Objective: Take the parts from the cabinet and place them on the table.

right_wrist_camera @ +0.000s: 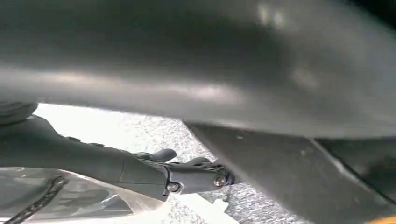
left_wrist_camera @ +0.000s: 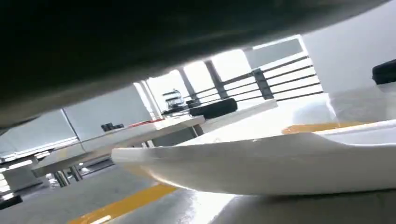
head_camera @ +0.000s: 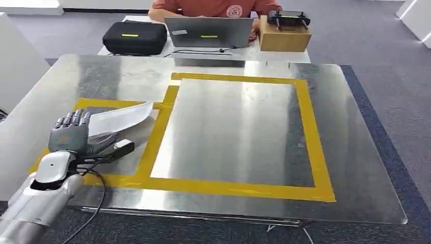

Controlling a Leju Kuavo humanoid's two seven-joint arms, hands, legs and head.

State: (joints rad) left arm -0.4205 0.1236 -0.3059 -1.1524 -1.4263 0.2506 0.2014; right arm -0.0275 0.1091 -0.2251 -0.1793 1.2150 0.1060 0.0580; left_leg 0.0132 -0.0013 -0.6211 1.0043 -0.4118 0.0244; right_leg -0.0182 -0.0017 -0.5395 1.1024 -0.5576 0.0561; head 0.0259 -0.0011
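Note:
A white, curved, thin part (head_camera: 122, 116) rests in the small yellow-taped square (head_camera: 152, 147) at the left of the metal table (head_camera: 228, 127). My left hand (head_camera: 68, 134) is open beside its near end. From the left wrist, the white part (left_wrist_camera: 280, 161) sits on the shiny tabletop and casts a shadow on it. A dark finger of my right hand (right_wrist_camera: 140, 168) shows close up in the right wrist view, over speckled floor. Whether that hand is open or closed is unclear.
A larger yellow-taped square (head_camera: 305, 137) marks the middle of the table. Behind it stands a second table with a black case (head_camera: 134, 36), a laptop (head_camera: 208, 31) and a wooden box (head_camera: 284, 35), where a person in a red shirt (head_camera: 213, 7) sits. A black cable (head_camera: 96, 203) hangs from my left arm.

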